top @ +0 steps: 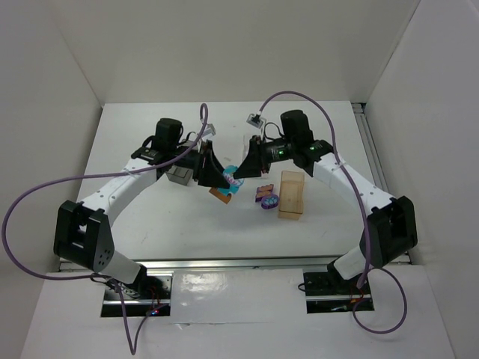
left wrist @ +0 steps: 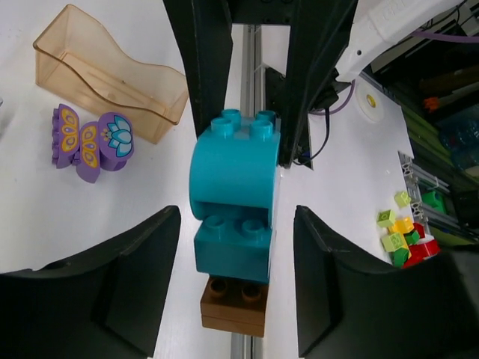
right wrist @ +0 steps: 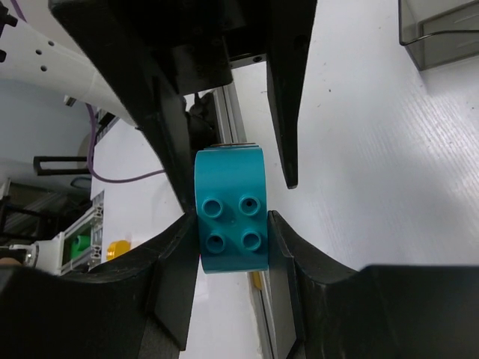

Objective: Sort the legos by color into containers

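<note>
Clamped by the right gripper (right wrist: 232, 221), the teal brick (right wrist: 230, 213) is held left of the orange bin (top: 290, 196), the left gripper (left wrist: 236, 221) spread wide around it. Purple bricks (top: 266, 197) beside that bin are judged unsorted.

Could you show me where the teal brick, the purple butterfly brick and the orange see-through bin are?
teal brick (left wrist: 233, 176): left wrist view, on its rounded face.
purple butterfly brick (left wrist: 78, 142): left wrist view, on its printed face.
orange see-through bin (left wrist: 131, 105): left wrist view, on its side wall.

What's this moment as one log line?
right tool: shut on teal brick | left tool: open around it | purple bricks: beside amber bin
</note>
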`<state>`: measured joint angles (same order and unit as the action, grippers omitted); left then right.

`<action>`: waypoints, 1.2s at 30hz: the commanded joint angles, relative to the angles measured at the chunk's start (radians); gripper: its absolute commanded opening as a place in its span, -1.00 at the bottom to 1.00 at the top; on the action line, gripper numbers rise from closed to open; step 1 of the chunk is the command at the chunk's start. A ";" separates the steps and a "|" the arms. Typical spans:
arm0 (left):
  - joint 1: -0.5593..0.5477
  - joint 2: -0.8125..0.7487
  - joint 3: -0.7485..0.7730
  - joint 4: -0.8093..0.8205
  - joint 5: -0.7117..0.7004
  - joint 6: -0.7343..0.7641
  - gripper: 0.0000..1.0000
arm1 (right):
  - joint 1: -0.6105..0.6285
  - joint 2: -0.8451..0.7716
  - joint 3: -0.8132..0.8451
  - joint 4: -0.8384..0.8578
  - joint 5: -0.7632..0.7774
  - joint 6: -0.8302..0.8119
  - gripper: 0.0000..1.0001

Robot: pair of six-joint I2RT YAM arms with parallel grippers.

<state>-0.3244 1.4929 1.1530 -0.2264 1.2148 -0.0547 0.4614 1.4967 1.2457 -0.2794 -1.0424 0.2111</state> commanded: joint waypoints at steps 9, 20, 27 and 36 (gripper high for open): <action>-0.004 0.013 0.017 0.009 0.042 0.035 -0.27 | -0.032 0.008 0.032 0.075 -0.024 0.013 -0.83; 0.025 0.013 0.048 0.009 -0.053 -0.005 -1.00 | -0.078 -0.006 0.011 0.029 0.019 -0.021 -0.86; 0.067 0.039 0.016 0.045 -0.127 -0.106 -1.00 | -0.087 -0.075 -0.037 0.081 0.379 0.075 -0.86; 0.119 0.061 0.060 -0.016 -0.450 -0.233 -1.00 | -0.017 0.014 0.068 0.079 0.732 0.085 -0.88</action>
<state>-0.2329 1.5585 1.1564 -0.2420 0.9146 -0.2039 0.3981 1.4677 1.2118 -0.2157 -0.5278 0.2897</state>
